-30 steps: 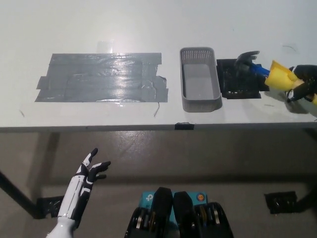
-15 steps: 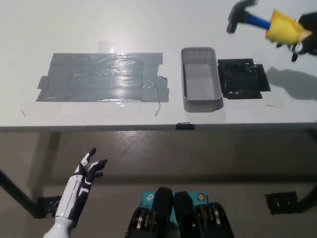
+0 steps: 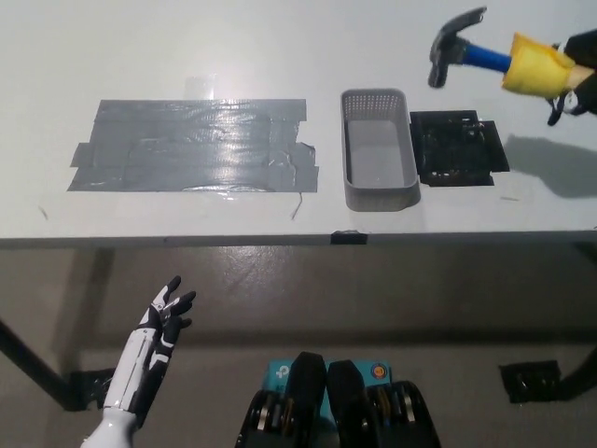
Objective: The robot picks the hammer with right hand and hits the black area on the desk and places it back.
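Desk [image 3: 187, 47]: tape patch [image 3: 191, 145] left, basket [image 3: 378, 149] mid, pad [image 3: 459, 147] just right of it; hammer [image 3: 494, 56] above pad.

Left hand [image 3: 166, 317]: white shell on the back of the hand and along the forearm, with black inlays between the white segments and black at the joints. Fingers [image 3: 173, 286] are slim, mostly black, with white only on the lower segments. The forearm casing is smooth, glossy white, widening toward the lower left corner of the picture; a dark seam runs along it.

Right hand [image 3: 580, 65]: black with white parts by the thumb and knuckles, matte finish, only partly in view at the right edge. Surface detail, screws and cables cannot be made out.
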{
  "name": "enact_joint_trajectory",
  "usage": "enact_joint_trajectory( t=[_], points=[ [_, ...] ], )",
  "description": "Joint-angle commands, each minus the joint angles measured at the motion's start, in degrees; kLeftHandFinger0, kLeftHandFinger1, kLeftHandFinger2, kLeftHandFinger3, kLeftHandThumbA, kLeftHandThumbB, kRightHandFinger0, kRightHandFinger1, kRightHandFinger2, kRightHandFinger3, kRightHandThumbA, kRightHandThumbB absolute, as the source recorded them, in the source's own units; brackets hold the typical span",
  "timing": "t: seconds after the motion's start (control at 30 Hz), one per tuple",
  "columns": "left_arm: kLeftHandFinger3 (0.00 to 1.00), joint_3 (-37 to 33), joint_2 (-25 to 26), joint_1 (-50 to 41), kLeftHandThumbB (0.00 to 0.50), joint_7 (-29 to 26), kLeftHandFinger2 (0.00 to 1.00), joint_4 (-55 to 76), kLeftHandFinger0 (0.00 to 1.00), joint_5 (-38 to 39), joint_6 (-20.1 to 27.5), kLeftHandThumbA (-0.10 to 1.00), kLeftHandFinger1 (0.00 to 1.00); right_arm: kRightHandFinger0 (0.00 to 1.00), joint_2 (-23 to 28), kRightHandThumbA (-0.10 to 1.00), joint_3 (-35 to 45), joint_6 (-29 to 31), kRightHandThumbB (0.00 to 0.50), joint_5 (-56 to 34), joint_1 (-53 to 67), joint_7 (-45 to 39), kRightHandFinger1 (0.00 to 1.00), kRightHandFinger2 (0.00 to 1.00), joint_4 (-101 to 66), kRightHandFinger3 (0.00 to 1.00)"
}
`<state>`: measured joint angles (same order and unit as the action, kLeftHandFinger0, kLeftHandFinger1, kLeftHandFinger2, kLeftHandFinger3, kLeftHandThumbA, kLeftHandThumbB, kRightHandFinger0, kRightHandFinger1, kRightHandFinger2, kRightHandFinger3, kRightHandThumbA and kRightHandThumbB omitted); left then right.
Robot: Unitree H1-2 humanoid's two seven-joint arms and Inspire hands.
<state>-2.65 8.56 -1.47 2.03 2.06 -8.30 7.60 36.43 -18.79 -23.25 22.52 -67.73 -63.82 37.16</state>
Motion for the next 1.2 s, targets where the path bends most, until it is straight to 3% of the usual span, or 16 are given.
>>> enact_joint_trajectory(
  t=[0.0, 0.1, 0.27, 0.37, 0.4, 0.47, 0.57, 0.63, 0.7, 0.73, 0.8, 0.9, 0.97, 1.03, 1.17],
  points=[
    [1.0, 0.1, 0.7, 0.6, 0.0, 0.6, 0.88, 2.1, 0.87, 0.5, 1.9, 0.96, 0.91, 0.0, 2.2, -0.1, 0.3, 2.1, 0.098, -1.2, -2.6, 1.4, 0.48, 0.9, 0.1, 0.97],
    [1.0, 0.1, 0.7, 0.4, 0.0, 0.5, 0.88, 2.3, 0.87, 0.3, 1.9, 0.96, 0.9, 0.0, 2.4, -0.1, -0.1, 4.1, 0.116, -1.0, -1.8, 2.6, 0.51, 0.96, 0.8, 0.99],
    [1.0, 0.1, 0.8, 0.5, 0.0, 0.4, 0.86, 2.5, 0.84, 0.1, 2.2, 0.94, 0.89, 0.04, 2.6, -0.1, -1.9, 4.3, 0.146, 0.8, -1.7, 3.4, 0.66, 1.0, 1.3, 0.87],
    [1.0, 0.1, 0.8, 0.8, 0.0, 0.4, 0.86, 2.2, 0.84, 0.0, 2.2, 0.94, 0.89, 0.11, 2.6, -0.1, -1.8, 4.1, 0.134, 0.4, -2.0, 3.6, 0.65, 0.96, 2.6, 0.67],
    [1.0, 0.1, 0.9, 0.8, 0.0, 0.4, 0.86, 2.1, 0.84, 0.1, 2.5, 0.94, 0.89, 0.09, 2.8, -0.1, -2.2, 6.5, 0.131, 0.6, -2.0, 3.8, 0.63, 0.94, 3.1, 0.65],
    [1.0, 0.1, 0.7, 0.8, 0.003, 0.4, 0.87, 2.2, 0.84, 0.0, 2.0, 0.95, 0.89, 0.02, 2.7, -0.1, -2.2, 5.6, 0.133, 0.8, -2.1, 4.1, 0.59, 0.91, 3.5, 0.64],
    [1.0, 0.1, 0.7, 0.8, 0.0, 0.7, 0.87, 2.4, 0.84, 0.5, 1.6, 0.95, 0.89, 0.07, 2.7, -0.1, -2.6, 6.5, 0.135, 1.2, -1.9, 5.1, 0.63, 0.93, 3.4, 0.68],
    [1.0, 0.0, 0.6, 0.7, 0.0, 0.4, 0.87, 2.4, 0.83, 0.1, 1.8, 0.95, 0.88, 0.08, 2.6, -0.1, -2.3, 5.8, 0.138, 0.8, -1.6, 5.1, 0.64, 0.92, 3.5, 0.6],
    [1.0, 0.1, 0.6, 0.8, 0.0, 0.4, 0.87, 2.4, 0.84, 0.1, 1.7, 0.94, 0.89, 0.05, 2.4, -0.1, -2.4, 5.6, 0.138, 0.8, -1.8, 5.1, 0.64, 0.95, 3.9, 0.66],
    [1.0, 0.1, 0.6, 0.8, 0.0, 0.3, 0.87, 2.4, 0.84, 0.1, 1.9, 0.94, 0.89, 0.05, 2.3, -0.1, -2.6, 6.0, 0.147, 0.9, -1.9, 5.1, 0.64, 0.96, 3.9, 0.74],
    [1.0, 0.1, 0.6, 0.8, 0.0, 0.3, 0.87, 2.3, 0.84, 0.0, 1.9, 0.94, 0.89, 0.1, 2.2, -0.1, -2.4, 5.9, 0.163, 0.7, -1.9, 5.3, 0.68, 0.99, 4.1, 0.8],
    [1.0, 0.1, 0.6, 0.8, 0.0, 0.6, 0.87, 2.3, 0.84, 0.4, 1.8, 0.95, 0.9, 0.04, 2.2, -0.1, -2.1, 5.4, 0.162, 0.3, -1.8, 5.2, 0.63, 0.92, 3.8, 0.67],
    [1.0, 0.1, 0.6, 0.8, 0.0, 0.5, 0.87, 2.2, 0.84, 0.5, 2.3, 0.93, 0.9, 0.0, 2.1, -0.1, -2.3, 6.2, 0.15, 0.3, -1.8, 5.4, 0.58, 0.88, 4.0, 0.65],
    [1.0, 0.1, 0.5, 0.8, 0.0, 0.4, 0.87, 2.2, 0.84, 0.4, 2.3, 0.93, 0.89, 0.02, 2.0, -0.1, -1.8, 4.7, 0.144, 0.6, -1.3, 6.6, 0.62, 0.97, 2.8, 0.79],
    [1.0, 0.0, 0.5, 0.6, 0.0, 0.5, 0.87, 2.0, 0.83, 0.5, 2.3, 0.93, 0.89, 0.0, 1.9, -0.1, 1.5, 3.8, 0.13, -1.7, -0.6, 8.8, 0.58, 0.93, 2.1, 0.95]
  ],
)
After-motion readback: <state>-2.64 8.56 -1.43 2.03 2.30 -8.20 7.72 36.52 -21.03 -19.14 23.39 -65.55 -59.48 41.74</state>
